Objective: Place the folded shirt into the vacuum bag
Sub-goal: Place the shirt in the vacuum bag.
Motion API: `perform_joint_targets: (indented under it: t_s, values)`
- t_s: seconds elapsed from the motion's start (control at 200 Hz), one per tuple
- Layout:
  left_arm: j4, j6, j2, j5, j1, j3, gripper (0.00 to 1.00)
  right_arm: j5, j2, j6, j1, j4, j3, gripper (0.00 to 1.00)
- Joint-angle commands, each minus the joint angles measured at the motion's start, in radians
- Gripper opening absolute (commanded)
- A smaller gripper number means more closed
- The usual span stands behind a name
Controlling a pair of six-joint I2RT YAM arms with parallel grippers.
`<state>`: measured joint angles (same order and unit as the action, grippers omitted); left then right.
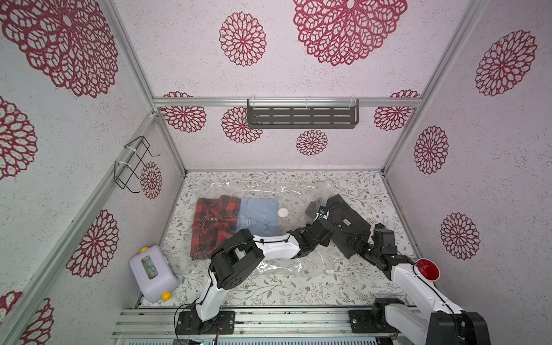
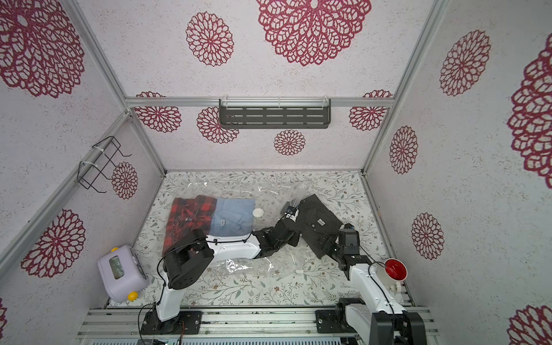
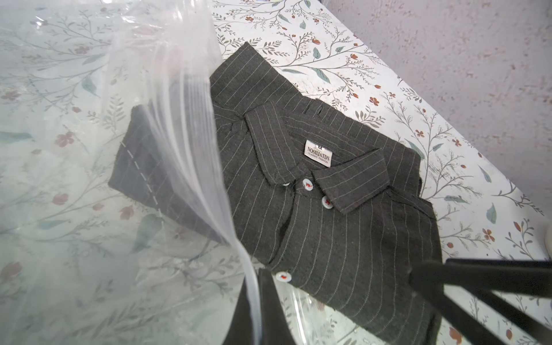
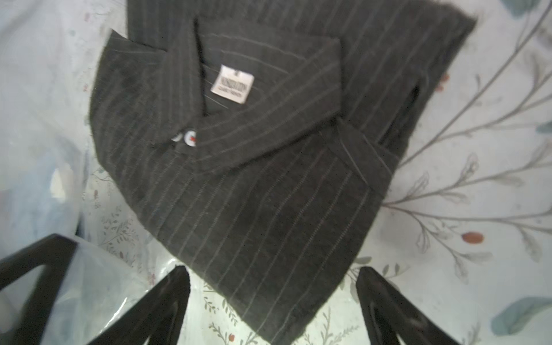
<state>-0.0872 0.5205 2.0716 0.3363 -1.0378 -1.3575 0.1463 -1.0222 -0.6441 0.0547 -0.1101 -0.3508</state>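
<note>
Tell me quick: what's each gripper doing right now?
Left gripper: shut, pinching the vacuum bag at its open edge.
Right gripper: open, corner of the dark striped shirt between its fingers, not gripped.

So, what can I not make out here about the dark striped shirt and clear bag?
Left gripper tips: left wrist view, cut off at the bottom, veiled by the clear crinkly plastic vacuum bag.
Dark grey pinstriped folded shirt, near side: both top views, under left arm and right arm.
Right gripper, contact with it: right wrist view, blurred.
Red plaid shirt, near corner: top views, behind left arm.
</note>
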Motion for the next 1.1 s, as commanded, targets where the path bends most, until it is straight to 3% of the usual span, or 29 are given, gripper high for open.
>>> perform_joint_targets:
  t_s: [0.0, 0.085, 0.14, 0.35, 0.475, 0.736, 1.096]
  values:
    - [0.014, 0.002, -0.059, -0.040, 0.000, -0.023, 0.00, 0.046, -0.023, -0.085, -0.004, 0.080, 0.029, 0.89]
    - [0.019, 0.013, -0.068, -0.057, -0.001, -0.023, 0.00, 0.069, -0.039, -0.105, -0.004, 0.125, 0.048, 0.85]
    - [0.019, 0.018, -0.070, -0.071, -0.001, -0.025, 0.00, 0.090, -0.055, -0.112, -0.004, 0.155, 0.055, 0.77]
    - [0.023, 0.025, -0.049, -0.086, -0.004, -0.045, 0.00, 0.126, -0.069, -0.110, 0.011, 0.188, 0.046, 0.25]
    - [0.023, 0.027, -0.042, -0.091, -0.005, -0.050, 0.00, 0.136, -0.041, -0.092, 0.034, 0.151, 0.017, 0.00]
    - [0.034, 0.026, -0.041, -0.087, -0.007, -0.049, 0.00, 0.271, 0.046, -0.144, 0.069, 0.176, -0.026, 0.00]
    - [0.045, 0.019, -0.061, -0.070, -0.008, -0.045, 0.00, 0.278, 0.039, -0.184, 0.163, 0.172, -0.092, 0.00]
